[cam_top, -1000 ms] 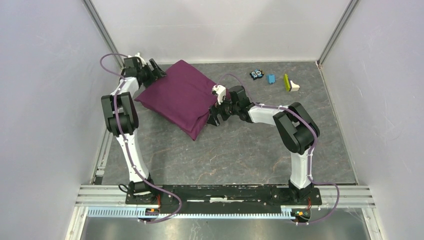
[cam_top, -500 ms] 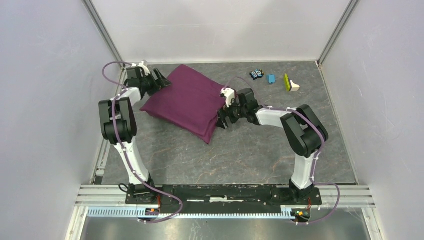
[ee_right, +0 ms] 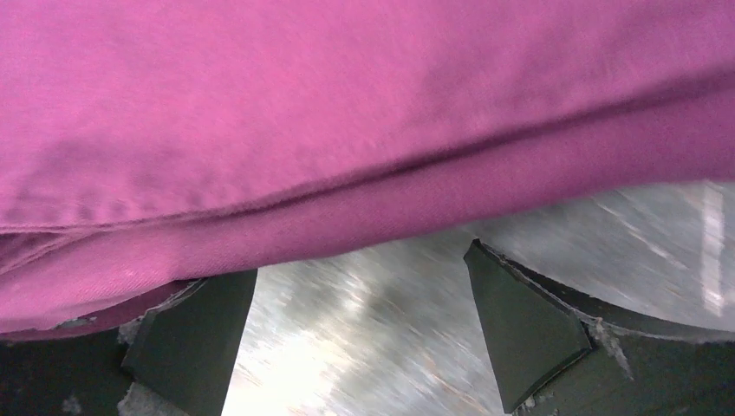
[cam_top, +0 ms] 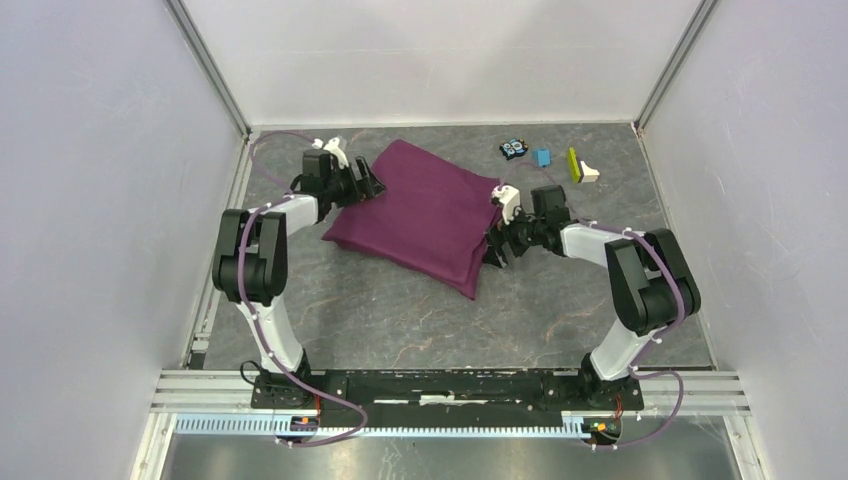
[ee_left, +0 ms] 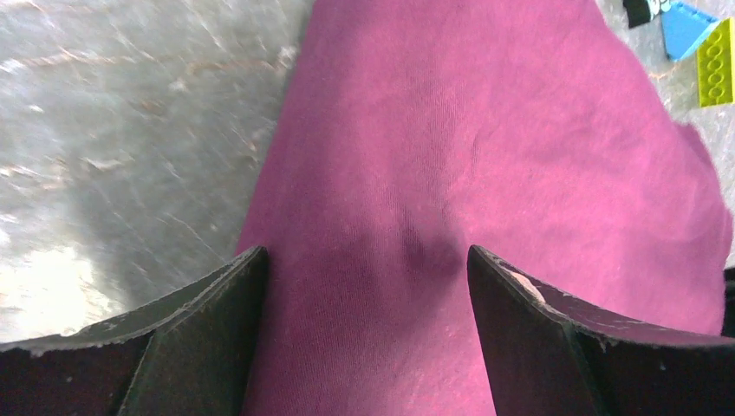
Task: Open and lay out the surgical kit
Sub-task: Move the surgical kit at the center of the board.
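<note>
The surgical kit is a closed bundle wrapped in plum-purple cloth (cam_top: 425, 215), lying on the grey table; its contents are hidden. My left gripper (cam_top: 368, 186) sits at the bundle's left edge. In the left wrist view its jaws stand wide apart, left gripper (ee_left: 366, 260) open over the flat cloth (ee_left: 485, 156), one finger at the cloth's edge. My right gripper (cam_top: 492, 245) is at the bundle's right edge. In the right wrist view it is open, right gripper (ee_right: 360, 260) low on the table, with the folded cloth edge (ee_right: 347, 113) resting on its left finger (ee_right: 195, 338).
At the back right lie a small black-and-blue piece (cam_top: 514, 149), a blue block (cam_top: 541, 157), a yellow-green block (cam_top: 573, 164) and a white piece (cam_top: 590, 173). Enclosure walls stand on three sides, with corner posts at the back left and back right.
The bundle has slid to the right across the table, and both grippers have moved right with it, staying at its left edge and right edge. Both wrist views show motion blur.
</note>
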Controlling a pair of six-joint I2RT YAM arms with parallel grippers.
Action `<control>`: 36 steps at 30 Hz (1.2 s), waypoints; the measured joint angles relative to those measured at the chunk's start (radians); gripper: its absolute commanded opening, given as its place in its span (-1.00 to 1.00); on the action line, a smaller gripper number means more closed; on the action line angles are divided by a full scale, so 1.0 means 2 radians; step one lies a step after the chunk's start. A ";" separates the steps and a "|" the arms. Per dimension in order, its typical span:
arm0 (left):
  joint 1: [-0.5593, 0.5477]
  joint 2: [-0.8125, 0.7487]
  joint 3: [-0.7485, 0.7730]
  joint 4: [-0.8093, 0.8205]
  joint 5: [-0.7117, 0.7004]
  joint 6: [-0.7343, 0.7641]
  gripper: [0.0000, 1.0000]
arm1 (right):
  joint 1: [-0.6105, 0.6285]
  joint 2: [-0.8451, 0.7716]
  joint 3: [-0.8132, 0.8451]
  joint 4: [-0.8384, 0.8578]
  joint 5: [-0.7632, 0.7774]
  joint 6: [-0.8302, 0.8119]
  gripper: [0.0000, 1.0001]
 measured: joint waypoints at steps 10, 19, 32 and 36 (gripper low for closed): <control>-0.061 -0.024 -0.053 -0.015 0.007 -0.021 0.82 | -0.113 0.027 0.089 -0.089 0.124 -0.080 0.92; -0.102 -0.026 -0.055 -0.071 0.080 -0.046 1.00 | -0.138 0.056 0.163 -0.090 0.258 -0.067 0.76; -0.065 -0.029 -0.036 -0.114 0.070 -0.046 1.00 | -0.192 0.077 0.182 -0.088 0.301 -0.048 0.55; -0.044 -0.036 -0.026 -0.115 0.062 -0.046 1.00 | -0.200 0.100 0.212 -0.101 0.307 -0.029 0.41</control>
